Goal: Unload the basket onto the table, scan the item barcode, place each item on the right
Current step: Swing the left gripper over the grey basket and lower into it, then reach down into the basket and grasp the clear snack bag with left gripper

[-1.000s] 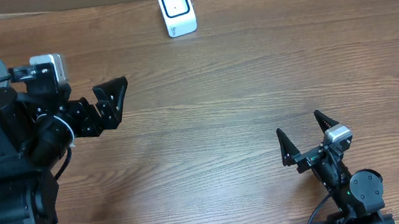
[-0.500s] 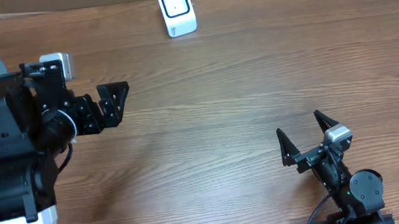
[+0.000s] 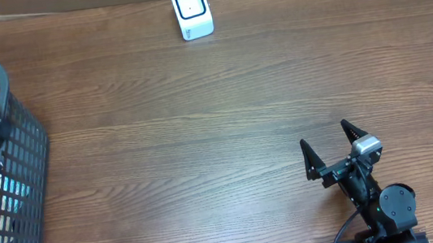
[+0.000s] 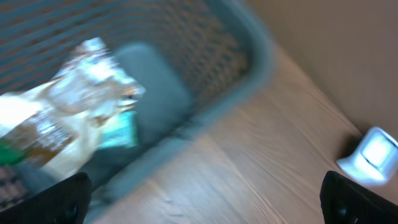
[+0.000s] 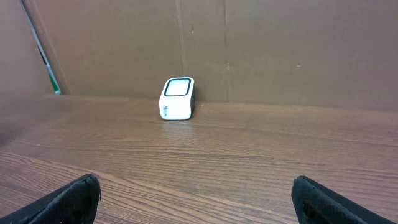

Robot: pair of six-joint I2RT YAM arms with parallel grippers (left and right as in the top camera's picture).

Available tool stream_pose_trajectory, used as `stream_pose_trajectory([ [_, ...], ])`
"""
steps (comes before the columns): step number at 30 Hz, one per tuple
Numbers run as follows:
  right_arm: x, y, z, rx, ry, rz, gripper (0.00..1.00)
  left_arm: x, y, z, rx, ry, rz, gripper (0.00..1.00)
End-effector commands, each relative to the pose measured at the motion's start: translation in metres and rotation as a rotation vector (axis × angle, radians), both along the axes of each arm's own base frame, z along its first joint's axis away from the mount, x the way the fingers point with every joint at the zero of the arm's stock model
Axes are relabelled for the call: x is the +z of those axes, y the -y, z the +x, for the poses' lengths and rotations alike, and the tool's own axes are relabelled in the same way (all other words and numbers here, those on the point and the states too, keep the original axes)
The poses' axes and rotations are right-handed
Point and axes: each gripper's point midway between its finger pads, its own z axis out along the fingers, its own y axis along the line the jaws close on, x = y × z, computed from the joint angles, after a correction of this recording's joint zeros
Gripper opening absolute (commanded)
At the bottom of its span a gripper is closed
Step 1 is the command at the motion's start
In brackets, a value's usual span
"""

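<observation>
Fingers (image 4: 59,202) of our left hand (image 4: 205,208) gape wide, holding nothing, above the grey mesh basket (image 4: 258,68). We reckon it is there to fetch an item. Just beneath it lies a crinkly, shiny packet (image 4: 62,124) on a teal one (image 4: 121,134). Off to its right, the boxy white scanner (image 4: 371,152) stands on the woodgrain worktop (image 4: 261,162). Our right hand (image 3: 333,153) waits, equally wide and empty.

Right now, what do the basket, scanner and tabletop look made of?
Basket: likely moulded plastic, matt grey-blue, going by its slotted lattice wall. Scanner: probably smooth white plastic, a rounded one-piece shell. Tabletop: wood or wood-look laminate, brown grain lines, slight sheen.
</observation>
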Motion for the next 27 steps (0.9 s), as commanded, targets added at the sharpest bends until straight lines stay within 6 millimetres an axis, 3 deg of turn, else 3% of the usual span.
stream_pose_trajectory([
  [1,-0.002,0.001,0.000,-0.003,0.004,0.001,1.00,-0.018,-0.033,-0.017,0.170,-0.026,-0.077,1.00],
  [10,-0.002,0.001,0.000,-0.003,0.004,0.001,1.00,-0.064,-0.085,-0.011,0.220,-0.147,-0.090,1.00],
  [15,-0.002,0.001,0.000,-0.003,0.004,0.001,1.00,-0.073,-0.116,-0.001,0.114,-0.119,-0.077,1.00],
  [17,-0.002,0.001,0.000,-0.003,0.005,0.001,1.00,-0.080,-0.125,-0.004,0.060,-0.149,-0.054,0.89],
  [21,-0.002,0.001,0.000,-0.003,0.005,0.001,1.00,-0.092,-0.144,-0.014,0.085,-0.188,-0.053,0.86],
  [27,-0.002,0.001,0.000,-0.003,0.005,0.001,1.00,-0.104,-0.167,-0.010,0.055,-0.212,-0.016,0.86],
])
